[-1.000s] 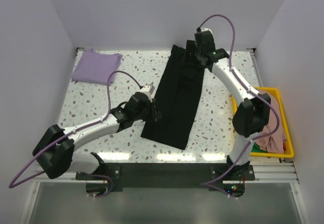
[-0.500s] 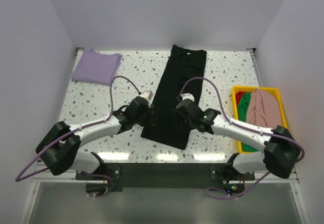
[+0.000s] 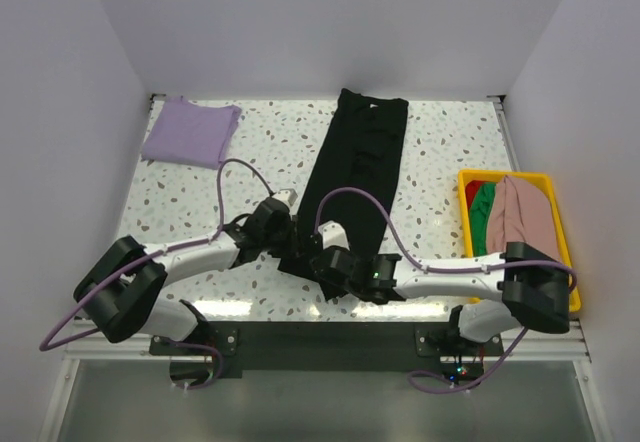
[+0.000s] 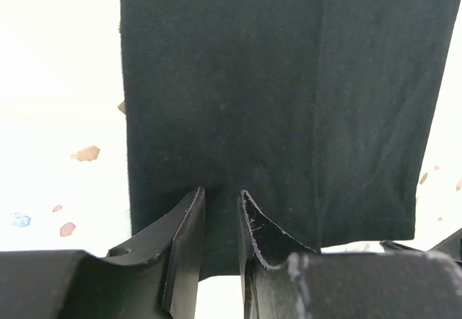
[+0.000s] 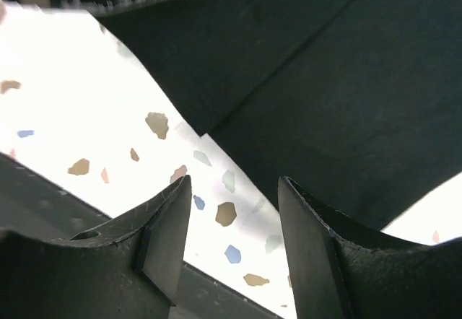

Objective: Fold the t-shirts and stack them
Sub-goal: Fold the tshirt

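Note:
A black t-shirt (image 3: 365, 162) lies folded into a long strip down the middle of the table. My left gripper (image 3: 293, 250) is at its near left corner. In the left wrist view the left gripper (image 4: 222, 193) has a narrow gap between its jaws, and the hem of the black t-shirt (image 4: 289, 81) sits in that gap. My right gripper (image 3: 318, 267) hangs low beside the near edge. In the right wrist view the right gripper (image 5: 234, 182) is open over bare table, with the black t-shirt (image 5: 346, 81) just beyond. A lavender t-shirt (image 3: 190, 132) lies folded at the far left.
A yellow bin (image 3: 480, 174) stands at the right edge, holding a pink t-shirt (image 3: 520, 217) and a green one (image 3: 485, 217). The two arms lie close together along the table's near edge, and their cables loop above the cloth.
The right arm swung from the shirt's far end to its near edge beside the left gripper, and its jaws narrowed. The left gripper stayed at the hem.

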### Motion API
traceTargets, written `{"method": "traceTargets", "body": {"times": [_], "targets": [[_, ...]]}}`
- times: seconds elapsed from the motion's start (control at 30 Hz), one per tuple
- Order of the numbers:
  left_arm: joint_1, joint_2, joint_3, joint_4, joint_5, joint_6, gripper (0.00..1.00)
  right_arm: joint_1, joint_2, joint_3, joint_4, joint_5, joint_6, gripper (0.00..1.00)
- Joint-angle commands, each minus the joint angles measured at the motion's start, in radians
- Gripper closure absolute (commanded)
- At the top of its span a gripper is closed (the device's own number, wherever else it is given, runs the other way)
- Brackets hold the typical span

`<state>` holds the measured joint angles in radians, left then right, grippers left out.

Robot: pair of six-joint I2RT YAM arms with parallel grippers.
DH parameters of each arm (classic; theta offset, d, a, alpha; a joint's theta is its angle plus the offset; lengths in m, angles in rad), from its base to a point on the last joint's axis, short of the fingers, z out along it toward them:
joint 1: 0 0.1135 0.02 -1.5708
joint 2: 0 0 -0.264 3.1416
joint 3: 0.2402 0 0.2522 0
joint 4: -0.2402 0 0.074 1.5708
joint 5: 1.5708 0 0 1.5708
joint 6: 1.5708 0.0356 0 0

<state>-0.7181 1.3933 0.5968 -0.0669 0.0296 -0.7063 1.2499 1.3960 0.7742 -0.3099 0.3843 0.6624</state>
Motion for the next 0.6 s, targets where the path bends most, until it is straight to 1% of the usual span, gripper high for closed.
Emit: {"method": "traceTargets", "body": {"times": [0.0,0.37,0.53,0.57], "targets": [[0.019,0.009,-0.009,0.052,0.023,-0.005,0.71,0.025,0.053,0.053,0.081,0.114,-0.021,0.45],[0.031,0.029,-0.032,0.095,0.049,-0.009,0.72,0.054,0.141,0.056,0.153,0.131,-0.037,0.48],[0.031,0.035,-0.032,0.096,0.05,-0.007,0.73,0.056,0.172,0.066,0.152,0.143,-0.035,0.53],[0.031,0.036,-0.032,0.096,0.052,-0.007,0.73,0.056,0.172,0.068,0.15,0.146,-0.034,0.56]]}}
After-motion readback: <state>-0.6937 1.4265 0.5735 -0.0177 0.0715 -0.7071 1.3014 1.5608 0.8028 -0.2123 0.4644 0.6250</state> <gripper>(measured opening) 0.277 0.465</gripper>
